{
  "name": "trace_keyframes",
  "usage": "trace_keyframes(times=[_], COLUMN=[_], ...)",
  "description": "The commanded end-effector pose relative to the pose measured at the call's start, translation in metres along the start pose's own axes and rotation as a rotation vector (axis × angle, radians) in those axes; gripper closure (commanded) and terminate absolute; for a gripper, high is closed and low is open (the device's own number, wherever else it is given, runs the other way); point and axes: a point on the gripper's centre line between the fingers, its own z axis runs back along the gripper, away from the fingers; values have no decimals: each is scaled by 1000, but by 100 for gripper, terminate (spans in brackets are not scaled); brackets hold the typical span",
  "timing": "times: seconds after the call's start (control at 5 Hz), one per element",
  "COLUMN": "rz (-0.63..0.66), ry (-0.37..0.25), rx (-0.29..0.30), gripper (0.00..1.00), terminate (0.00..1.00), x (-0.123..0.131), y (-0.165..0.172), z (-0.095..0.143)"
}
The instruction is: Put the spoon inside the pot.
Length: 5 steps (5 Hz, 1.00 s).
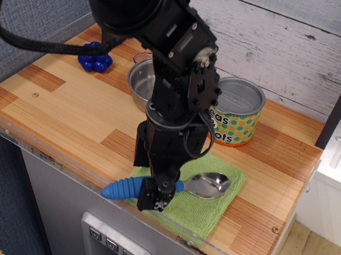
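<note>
Looking down at the green cloth [200, 210], you see the blue-handled metal spoon [168, 187] lying lengthwise across it; the black gripper [155, 197] straddles the handle, jaw spacing unclear.

The black gripper [155, 197] hides the blue-handled metal spoon's [208, 184] middle; the arm covers much of the steel pot [139, 84].

Colours on my bench feed

I see a spoon [168, 185] with a bright blue ribbed handle and shiny silver bowl on a green cloth [200, 206]; a steel-grey pot [139, 84]; a tin [235, 121] with orange, green and blue dots; a dark blue berry toy [94, 60]; a black gripper [152, 200]; a striped light-brown wood counter [64, 108].
</note>
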Motion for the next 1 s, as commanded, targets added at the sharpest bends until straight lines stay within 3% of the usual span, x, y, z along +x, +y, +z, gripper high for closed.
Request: trace_keyframes(times=[0.0,0.2,0.6,0.8], rz=[16,30,103,149], ry=[3,8,29,10], rx=[32,27,67,120], gripper=[0,100,100,0], terminate=[0,0,0,0], x=[2,-1,-9,-19], y=[3,5,3,4], z=[1,-1,23,44])
